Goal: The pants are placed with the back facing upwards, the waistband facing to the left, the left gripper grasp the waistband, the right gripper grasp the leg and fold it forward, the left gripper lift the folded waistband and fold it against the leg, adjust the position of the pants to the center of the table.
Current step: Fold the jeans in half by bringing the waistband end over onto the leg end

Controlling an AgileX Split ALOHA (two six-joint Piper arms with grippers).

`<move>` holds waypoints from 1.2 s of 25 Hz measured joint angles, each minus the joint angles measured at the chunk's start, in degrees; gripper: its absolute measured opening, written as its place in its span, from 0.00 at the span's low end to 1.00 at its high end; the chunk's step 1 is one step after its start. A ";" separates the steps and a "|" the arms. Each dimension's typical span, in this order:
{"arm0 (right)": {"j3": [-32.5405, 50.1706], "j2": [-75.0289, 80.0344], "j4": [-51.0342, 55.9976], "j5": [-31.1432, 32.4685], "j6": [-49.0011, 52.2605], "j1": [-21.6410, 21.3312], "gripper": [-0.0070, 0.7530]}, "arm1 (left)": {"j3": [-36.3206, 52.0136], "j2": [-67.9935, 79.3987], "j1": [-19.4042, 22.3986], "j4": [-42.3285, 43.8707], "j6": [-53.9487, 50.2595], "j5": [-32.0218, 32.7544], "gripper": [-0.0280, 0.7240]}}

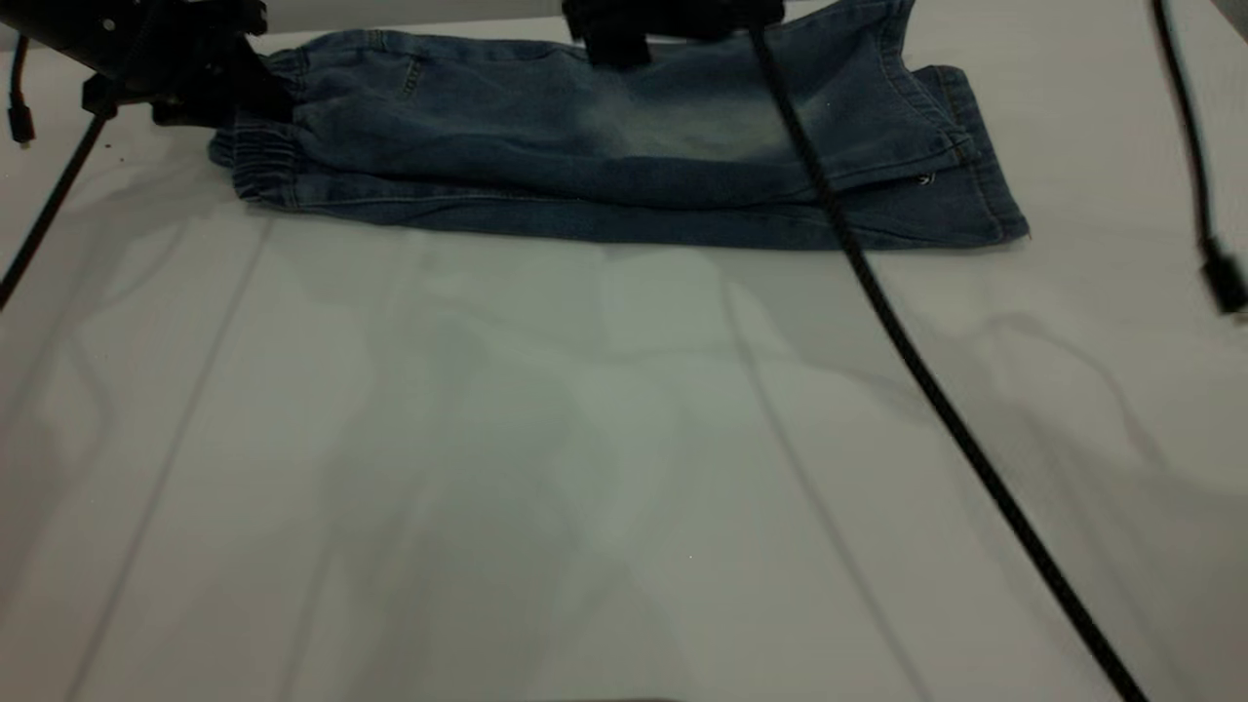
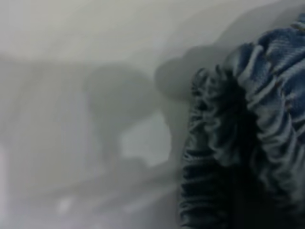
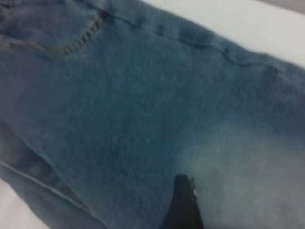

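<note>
The dark blue denim pants (image 1: 624,146) lie folded lengthwise at the far side of the white table (image 1: 585,439). The plain leg (image 1: 682,117), with its pale faded patch, is on top. The ruffled waistband (image 1: 258,161) is at the left end. My left gripper (image 1: 249,93) is at the waistband's far corner, shut on it. In the left wrist view the gathered waistband (image 2: 257,109) fills the jaw area and hides the fingers. My right gripper (image 1: 619,44) hovers open over the middle of the pants. One dark fingertip (image 3: 183,205) shows above the denim (image 3: 119,109), holding nothing.
A thick black cable (image 1: 926,370) runs from the right gripper across the pants to the near right edge. Another cable with a plug (image 1: 1224,278) hangs at the far right. A thin cable (image 1: 39,224) and a small plug (image 1: 19,122) hang at the left.
</note>
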 joint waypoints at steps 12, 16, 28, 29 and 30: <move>-2.88 6.53 0.54 3.45 0.11 0.00 0.63 | -10.34 0.00 -0.13 1.01 0.00 15.99 0.13; -3.00 6.86 0.54 7.00 0.11 0.59 0.63 | -15.71 0.00 -0.31 1.45 -0.97 21.25 0.13; -5.23 6.86 0.56 11.67 0.06 8.35 0.63 | -28.62 -0.26 -0.42 2.39 -7.16 32.95 0.13; -5.94 6.71 0.56 12.91 0.06 8.57 0.63 | -29.10 -0.47 -0.42 2.60 -7.22 33.58 0.13; -6.82 6.21 0.56 14.74 0.06 8.68 0.63 | -29.49 -0.97 -0.42 2.66 -7.28 34.13 0.13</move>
